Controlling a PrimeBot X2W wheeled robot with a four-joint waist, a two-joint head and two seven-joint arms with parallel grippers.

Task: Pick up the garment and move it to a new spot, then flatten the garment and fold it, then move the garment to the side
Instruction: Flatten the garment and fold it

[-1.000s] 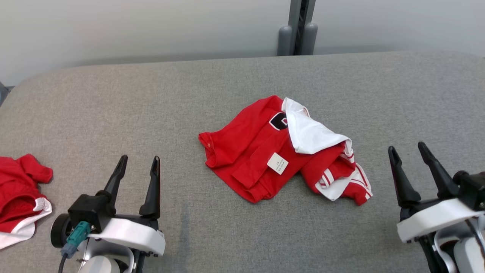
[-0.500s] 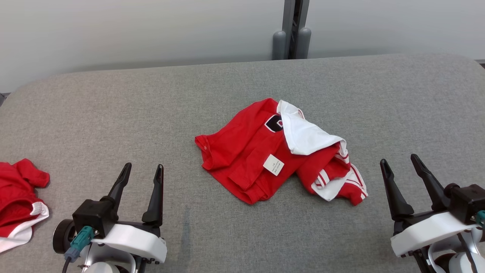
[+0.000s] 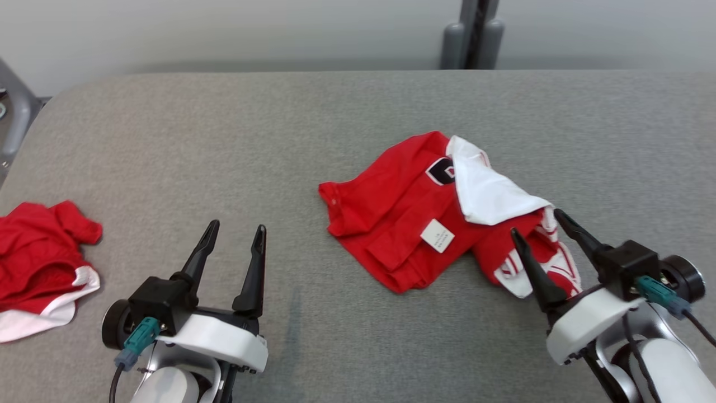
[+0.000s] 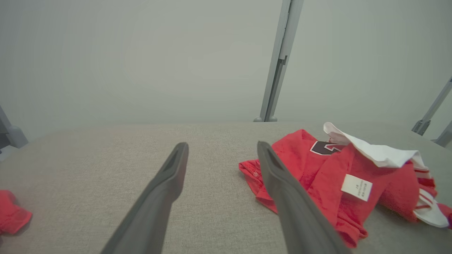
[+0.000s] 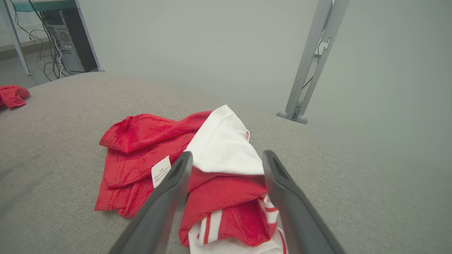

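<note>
The garment is a crumpled red top with a white panel, white stripes and a small white label, lying right of centre on the grey table. My right gripper is open, its fingers hovering over the garment's striped near-right end. In the right wrist view the garment lies just beyond and between the open right gripper. My left gripper is open over bare table, left of the garment. The left wrist view has the garment to the right of the open left gripper.
A second red and white garment lies bunched at the table's left edge. A grey post stands behind the far edge, before a pale wall. A computer with cables stands beyond the table's left end.
The head camera has shifted, so the whole scene sits further right. My right gripper has moved left and forward, from beside the garment to over its striped end. Both grippers stay open.
</note>
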